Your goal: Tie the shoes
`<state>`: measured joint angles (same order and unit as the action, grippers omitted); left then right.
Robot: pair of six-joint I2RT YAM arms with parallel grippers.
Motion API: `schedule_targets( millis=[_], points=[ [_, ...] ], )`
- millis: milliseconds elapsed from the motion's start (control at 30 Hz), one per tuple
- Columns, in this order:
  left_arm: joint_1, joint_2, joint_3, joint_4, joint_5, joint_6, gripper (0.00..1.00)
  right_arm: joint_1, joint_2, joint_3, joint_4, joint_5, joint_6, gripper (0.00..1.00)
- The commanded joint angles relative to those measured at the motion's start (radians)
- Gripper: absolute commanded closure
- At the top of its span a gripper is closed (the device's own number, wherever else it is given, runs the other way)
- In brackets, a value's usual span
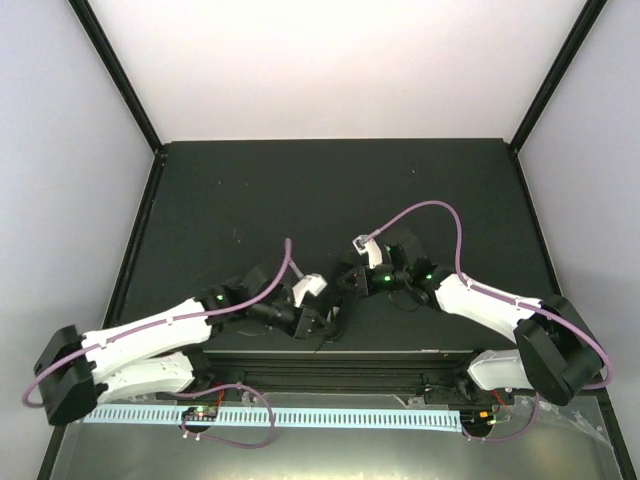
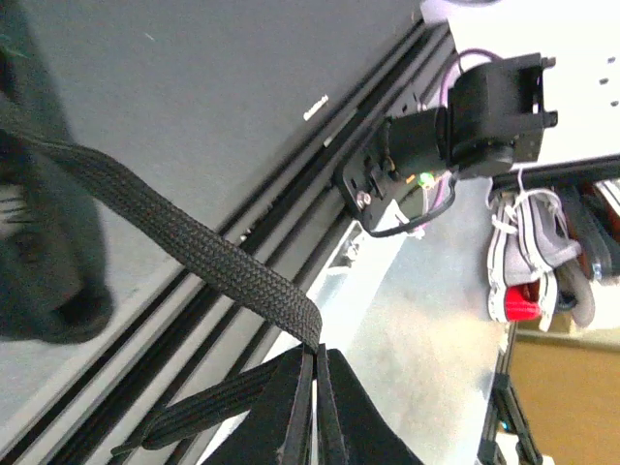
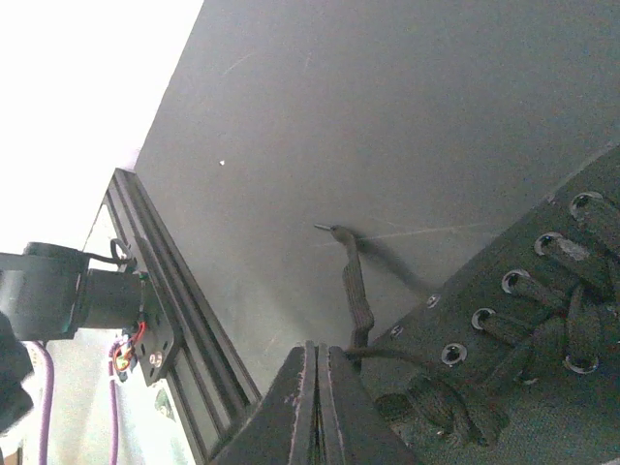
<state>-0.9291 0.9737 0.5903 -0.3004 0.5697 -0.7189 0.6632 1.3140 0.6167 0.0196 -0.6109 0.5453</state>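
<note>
Two white robot arms reach in from the bottom edge of the overhead frame and meet low in the centre, over a dark surface point(image 1: 330, 190). The left arm's fingers point(image 2: 298, 392) are pressed together, pinching the end of a flat black lace point(image 2: 194, 247) that runs slack towards the upper left. The right arm's fingers point(image 3: 295, 392) are pressed together too. A second lace point(image 3: 356, 295) runs right up to their tips, but I cannot tell whether it is pinched. Just beyond, at the lower right of that frame, sits the black shoe point(image 3: 542, 329), eyelets showing.

To tie well, I judge each arm should draw its lace gently outward with even tension, so the light shoe does not drag.

Only the wrist cameras show the laces. From above the shoe is lost, black on black, between the wrists. Only the left wrist shows pale trainers point(image 2: 538, 247), far off at the right.
</note>
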Motion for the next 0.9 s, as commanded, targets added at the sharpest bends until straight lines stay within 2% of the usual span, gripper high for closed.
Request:
schedule_targets(
  millis=[0, 133, 167, 267, 300, 400, 567, 667, 800, 867],
  points=[
    [-0.081, 0.131, 0.074, 0.155, 0.037, -0.075, 0.98, 0.007, 0.001, 0.023, 0.015, 0.013, 0.011, 0.98],
    [-0.107, 0.252, 0.125, 0.25, 0.006, -0.05, 0.98, 0.007, 0.006, 0.019, 0.022, 0.013, 0.016, 0.98],
    [-0.107, 0.279, 0.141, 0.244, -0.002, -0.039, 0.95, 0.007, 0.009, 0.018, 0.024, 0.011, 0.021, 0.98],
    [-0.107, 0.331, 0.173, 0.175, -0.052, 0.019, 0.72, 0.007, 0.01, 0.018, 0.027, 0.011, 0.026, 0.98],
    [-0.105, 0.317, 0.165, 0.145, -0.085, 0.041, 0.61, 0.006, 0.009, 0.018, 0.026, 0.012, 0.026, 0.98],
    [-0.079, 0.219, 0.132, 0.068, -0.166, 0.103, 0.43, 0.007, 0.008, 0.022, 0.022, 0.016, 0.022, 0.98],
    [0.003, 0.086, 0.06, -0.024, -0.225, 0.221, 0.31, 0.006, 0.014, 0.025, 0.024, 0.004, 0.025, 0.98],
    [0.045, 0.068, 0.02, 0.01, -0.22, 0.296, 0.32, 0.007, 0.009, 0.017, 0.029, -0.002, 0.029, 0.98],
    [0.094, 0.118, 0.003, 0.152, -0.184, 0.415, 0.55, 0.007, -0.002, 0.004, 0.036, -0.012, 0.034, 0.98],
    [0.108, 0.146, 0.0, 0.22, -0.179, 0.449, 0.63, 0.007, -0.006, 0.0, 0.034, -0.015, 0.036, 0.98]
  ],
)
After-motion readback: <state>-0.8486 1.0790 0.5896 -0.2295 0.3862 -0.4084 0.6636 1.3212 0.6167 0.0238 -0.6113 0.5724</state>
